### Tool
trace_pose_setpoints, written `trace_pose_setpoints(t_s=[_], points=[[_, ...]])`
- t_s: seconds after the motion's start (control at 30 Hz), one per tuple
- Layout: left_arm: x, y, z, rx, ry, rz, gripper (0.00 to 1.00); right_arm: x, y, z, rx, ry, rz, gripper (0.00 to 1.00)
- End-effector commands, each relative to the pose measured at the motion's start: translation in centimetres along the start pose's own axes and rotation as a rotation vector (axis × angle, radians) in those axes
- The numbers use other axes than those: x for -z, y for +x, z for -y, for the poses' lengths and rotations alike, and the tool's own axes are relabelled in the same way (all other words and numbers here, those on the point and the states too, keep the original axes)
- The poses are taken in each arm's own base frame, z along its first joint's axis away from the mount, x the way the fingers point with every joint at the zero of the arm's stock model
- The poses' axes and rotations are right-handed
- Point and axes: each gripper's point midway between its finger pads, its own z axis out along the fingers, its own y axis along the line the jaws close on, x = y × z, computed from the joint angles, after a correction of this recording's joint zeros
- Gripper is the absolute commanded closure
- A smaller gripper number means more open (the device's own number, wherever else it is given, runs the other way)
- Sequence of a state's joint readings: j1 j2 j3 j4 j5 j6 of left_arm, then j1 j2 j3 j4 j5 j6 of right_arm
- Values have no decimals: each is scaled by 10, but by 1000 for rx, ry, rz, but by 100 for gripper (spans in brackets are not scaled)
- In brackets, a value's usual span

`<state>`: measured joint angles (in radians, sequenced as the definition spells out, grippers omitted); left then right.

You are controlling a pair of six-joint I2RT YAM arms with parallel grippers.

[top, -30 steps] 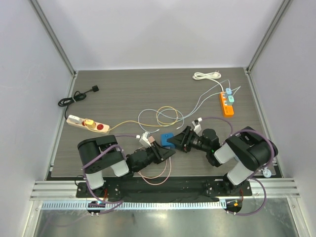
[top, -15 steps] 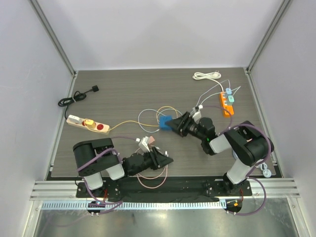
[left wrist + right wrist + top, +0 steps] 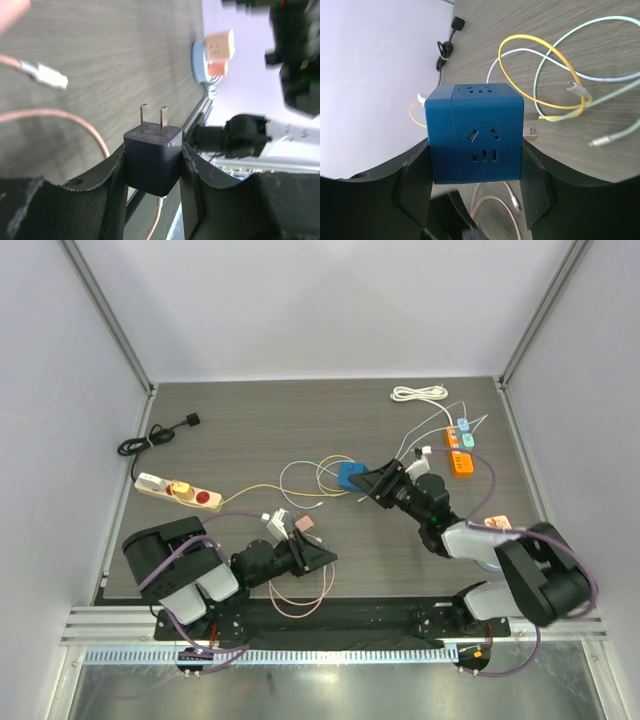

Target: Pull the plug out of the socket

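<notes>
Blue cube socket (image 3: pixel 475 132) clamped between right gripper (image 3: pixel 476 155) fingers, mid-table. Dark plug (image 3: pixel 150 160), prongs bare, pinched in left gripper (image 3: pixel 154 172) near front edge. Plug and socket well apart: pull looks done; perhaps only setting down left.

A deep blue socket cube (image 3: pixel 476 132) and a black plug (image 3: pixel 152 162) with silvery prongs, against a grey-brown wood-grain counter (image 3: pixel 250 420). The cables are yellow (image 3: pixel 518 36), pale green (image 3: pixel 615 92) and pink (image 3: pixel 60 114); the power strip (image 3: pixel 461 462) is orange.
</notes>
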<state>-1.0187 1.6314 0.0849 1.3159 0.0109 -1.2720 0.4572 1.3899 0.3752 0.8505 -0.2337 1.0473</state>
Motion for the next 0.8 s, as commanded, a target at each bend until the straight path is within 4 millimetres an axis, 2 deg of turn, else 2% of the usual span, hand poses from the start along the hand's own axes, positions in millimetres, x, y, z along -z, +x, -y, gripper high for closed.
trace_pose_setpoints(t_s=[0.0, 0.03, 0.07, 0.1, 0.13, 0.17, 0.2, 0.27, 0.3, 0.33, 0.37, 0.47, 0.67, 0.77], points=[[1, -23, 33, 14, 134, 1, 100, 20, -2, 0, 150, 32, 8, 99], [-1, -24, 28, 14, 108, -12, 100, 28, 0, 3, 181, 58, -5, 99], [-7, -31, 37, -21, 119, -14, 100, 32, 1, 6, 196, 72, -12, 99], [-8, -28, 18, -31, 23, -44, 100, 36, 3, 8, 208, 81, -18, 99], [-10, -38, 4, -135, -120, -35, 100, 46, 10, 27, 273, 179, -75, 99], [-10, -38, 4, -136, -121, -35, 100, 47, 6, 26, 277, 181, -57, 99], [-6, -46, -1, -226, -225, -50, 100, 49, 5, 33, 303, 224, -68, 99], [3, -71, -9, -313, -364, 25, 92, 55, 2, 49, 351, 326, -95, 99], [13, -73, -19, -349, -442, 9, 87, 56, 2, 52, 360, 343, -102, 99], [14, -86, -4, -406, -430, 39, 79, 58, 2, 54, 365, 360, -115, 99], [17, -94, -2, -430, -453, 65, 76, 58, 2, 55, 370, 365, -119, 99], [20, -97, 1, -461, -468, 52, 67, 56, 4, 58, 370, 378, -137, 99], [8, -86, -11, -462, -486, -19, 66, 61, 8, 87, 437, 522, -228, 99], [2, -91, -11, -476, -498, -5, 65, 65, 10, 94, 460, 563, -254, 99]])
